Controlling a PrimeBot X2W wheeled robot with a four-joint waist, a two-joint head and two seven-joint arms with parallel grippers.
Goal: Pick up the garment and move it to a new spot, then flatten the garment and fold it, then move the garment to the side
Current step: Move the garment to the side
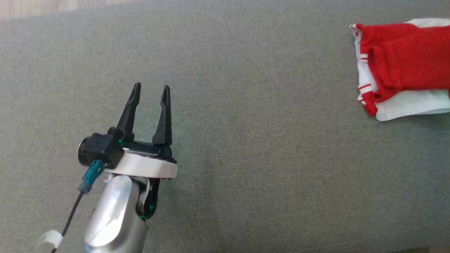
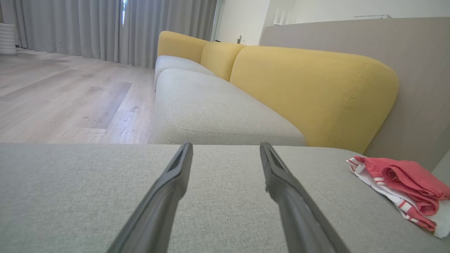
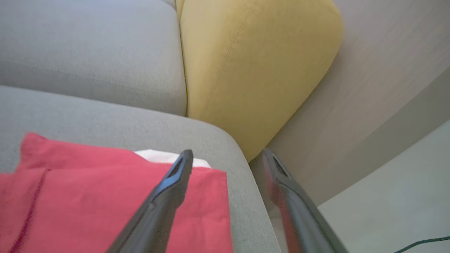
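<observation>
The garment [image 1: 404,66] is red and white, folded, lying at the far right of the grey cushion. It also appears low on the right in the left wrist view, garment [image 2: 404,186], and as a flat red panel under the right gripper, garment [image 3: 105,196]. My left gripper [image 1: 150,93] is open over bare cushion at the lower left, well apart from the cloth. My right gripper [image 3: 226,158] hangs above the garment's far corner at the cushion's edge, fingers spread wide with nothing between them.
The grey cushion [image 1: 246,140] spreads wide between the left gripper and the garment. A yellow sofa backrest [image 2: 309,91] and a further grey seat [image 2: 211,112] lie beyond. Wooden floor [image 2: 63,91] is to the left. A pale wall panel [image 3: 369,88] stands right behind the cushion's edge.
</observation>
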